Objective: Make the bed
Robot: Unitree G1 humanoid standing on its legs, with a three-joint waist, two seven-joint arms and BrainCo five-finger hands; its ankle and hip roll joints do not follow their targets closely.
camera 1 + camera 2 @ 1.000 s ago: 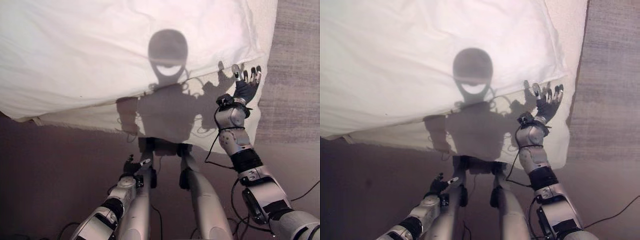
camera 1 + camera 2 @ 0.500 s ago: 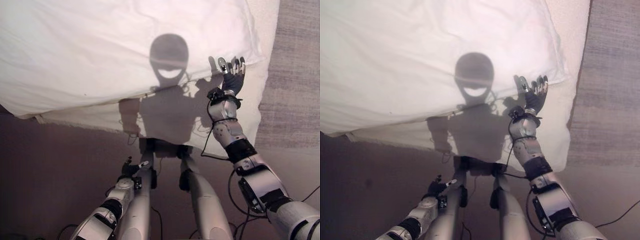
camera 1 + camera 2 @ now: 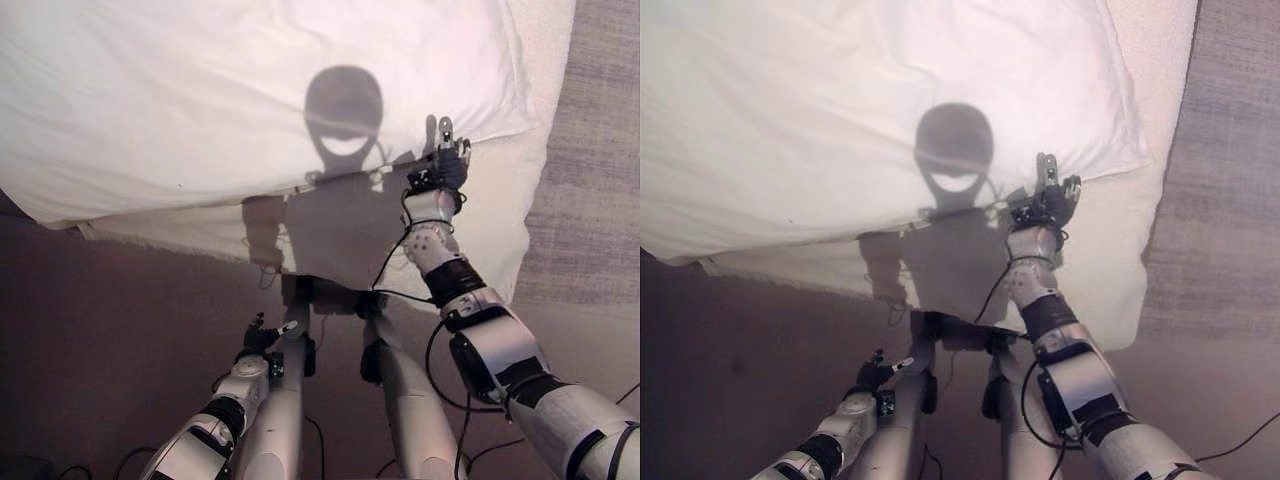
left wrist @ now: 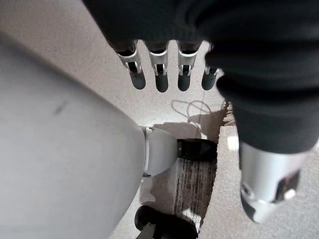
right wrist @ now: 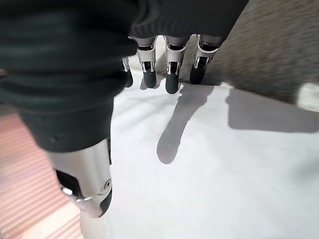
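As the robot stands at the edge of the bed [image 3: 490, 230], its right hand [image 3: 444, 170] reaches up to the near border of a white pillow [image 3: 200, 90], close to the pillow's right-hand corner. The hand sits where the pillow overhangs the sheet [image 3: 340, 240] below it. In the right wrist view, the right hand's fingers [image 5: 172, 82] extend nearly straight with their dark tips just over the white cloth, thumb held apart to one side, gripping nothing; whether the tips touch the cloth cannot be told.

The pillow lies across the bed, filling most of the upper part of the head views, its near edge running slantwise from the low left to the right hand. The pale sheet shows below it along the mattress side and hangs toward the floor [image 3: 120, 330]. To the right of the bed, a grey carpet [image 3: 595, 150] runs alongside.

The left hand [image 3: 262, 335] hangs low beside the robot, well apart from the bed. In its wrist view its fingers [image 4: 162, 82] are loosely straight, thumb off to one side, holding nothing above the carpet.
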